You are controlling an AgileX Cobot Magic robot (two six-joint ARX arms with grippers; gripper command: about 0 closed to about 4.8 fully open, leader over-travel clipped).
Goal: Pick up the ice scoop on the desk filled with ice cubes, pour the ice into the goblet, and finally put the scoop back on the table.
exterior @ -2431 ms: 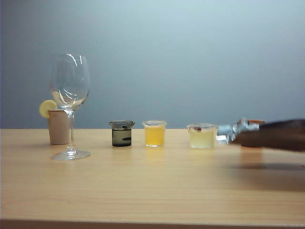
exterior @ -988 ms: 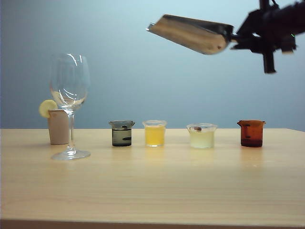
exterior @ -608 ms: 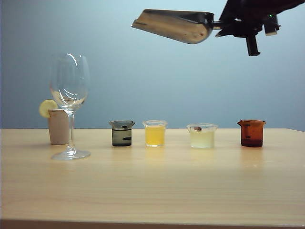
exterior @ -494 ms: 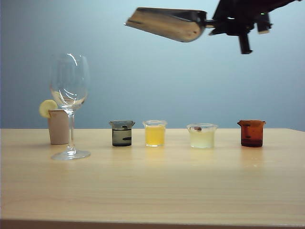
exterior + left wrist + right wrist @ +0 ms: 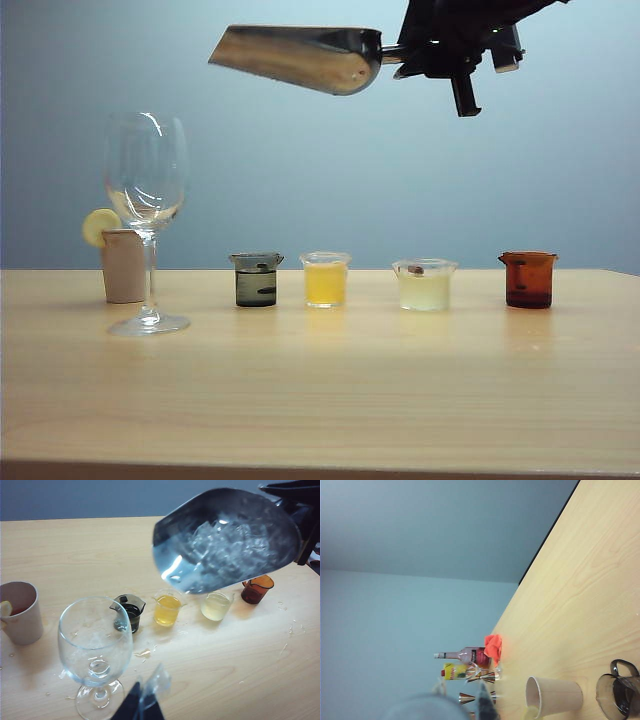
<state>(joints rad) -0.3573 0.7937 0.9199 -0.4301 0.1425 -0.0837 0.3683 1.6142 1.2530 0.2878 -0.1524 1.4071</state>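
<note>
scoop (image 5: 300,55) carried leftward toward goblet (image 5: 147,215), right gripper (image 5: 415,52) fingers pinching its handle.

Counter (image 5: 320,400): goblet (image 5: 147,215) and beige cup (image 5: 123,265) at left; four small cups (image 5: 325,279) across the middle.

You are looking at the ice scoop (image 5: 300,57) hanging high in the air, well above the desk (image 5: 320,390), its shiny trough lying nearly level with the slanted mouth pointing toward the goblet's side and the short rod handle trailing the other way. In the left wrist view the ice cubes (image 5: 227,545) are sitting heaped inside the trough as clear, whitish chunks. The goblet (image 5: 147,215) is standing upright on the desk, tall and clear, with a few glassy bits showing in its bowl. The scoop's mouth is staying short of the goblet's rim.
</note>
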